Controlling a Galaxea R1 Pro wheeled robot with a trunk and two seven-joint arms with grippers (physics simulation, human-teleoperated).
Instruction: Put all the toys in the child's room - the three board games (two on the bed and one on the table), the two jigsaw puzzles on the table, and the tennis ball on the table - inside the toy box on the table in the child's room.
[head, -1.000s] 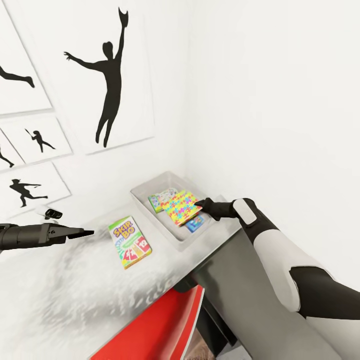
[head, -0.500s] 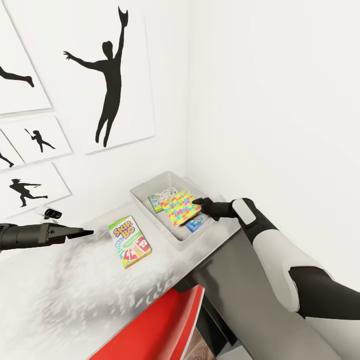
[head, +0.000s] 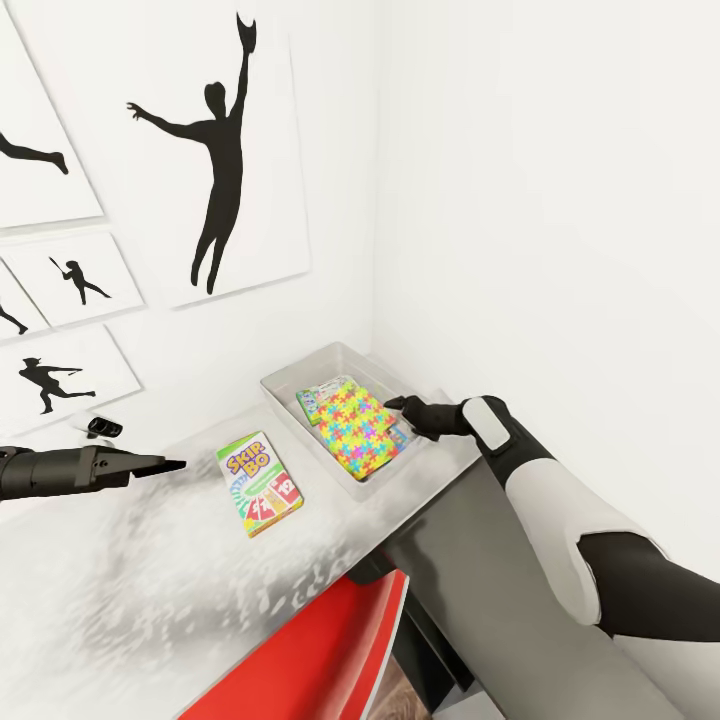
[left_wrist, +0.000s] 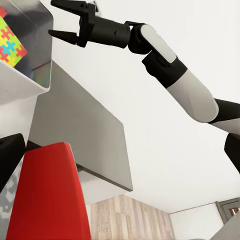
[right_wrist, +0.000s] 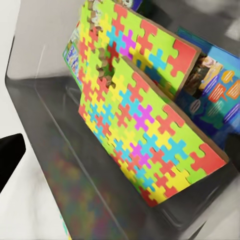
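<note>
The grey toy box (head: 285, 392) sits on the table (head: 150, 580) in the room's corner. Two jigsaw puzzles lie in it, the upper one (head: 358, 430) (right_wrist: 145, 135) tilted over the other (right_wrist: 145, 45). A blue board game (right_wrist: 215, 95) lies under them and another game box (head: 320, 396) sits at the far end. My right gripper (head: 398, 405) (left_wrist: 67, 20) hovers open at the box's right rim, holding nothing. The SKIP-BO board game (head: 258, 483) lies flat on the table left of the box. My left gripper (head: 168, 465) hangs open left of it. The tennis ball is hidden or out of view.
A red chair (head: 310, 650) (left_wrist: 50, 195) stands tucked under the table's front edge. A small black-and-white object (head: 100, 427) sits by the wall behind my left gripper. White walls with silhouette pictures (head: 215, 150) close in the corner behind and right of the box.
The jigsaw puzzle held at my right gripper's tips has dropped and settled lower in the toy box. The gripper now stands free of it. The left arm has not moved.
</note>
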